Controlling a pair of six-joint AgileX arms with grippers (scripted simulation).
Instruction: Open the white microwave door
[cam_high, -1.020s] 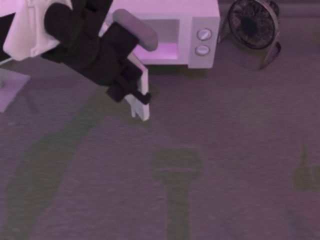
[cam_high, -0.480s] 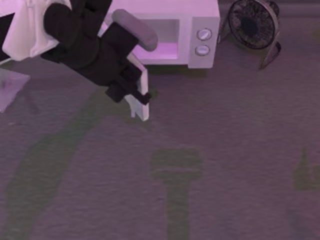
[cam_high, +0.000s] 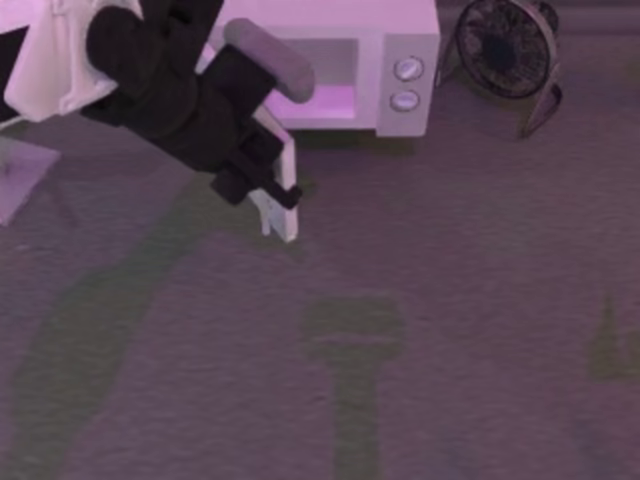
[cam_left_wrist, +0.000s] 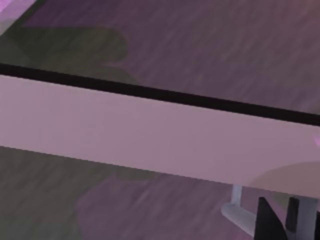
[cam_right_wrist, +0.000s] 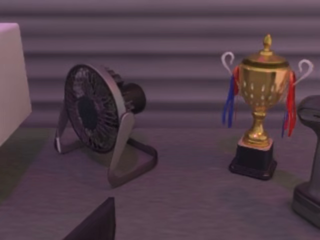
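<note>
Barely anything is moving since a second ago: my left gripper (cam_high: 268, 193) is still holding the flat white door (cam_high: 287, 190) of the boxy white microwave (cam_high: 340, 60), swung wide near the tabletop's far edge. I am keeping the pull on the hinge's arc so the grip does not slip.

A round black fan (cam_right_wrist: 97, 120) stands on the tabletop (cam_right_wrist: 190, 200), with a gold trophy (cam_right_wrist: 260, 100) well apart from it. A white box edge (cam_right_wrist: 10, 80) sits beside the fan.

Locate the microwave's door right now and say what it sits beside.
In the top view the door stands swung open, jutting forward from the white microwave at the table's back left, with the left claw at its outer edge.
</note>
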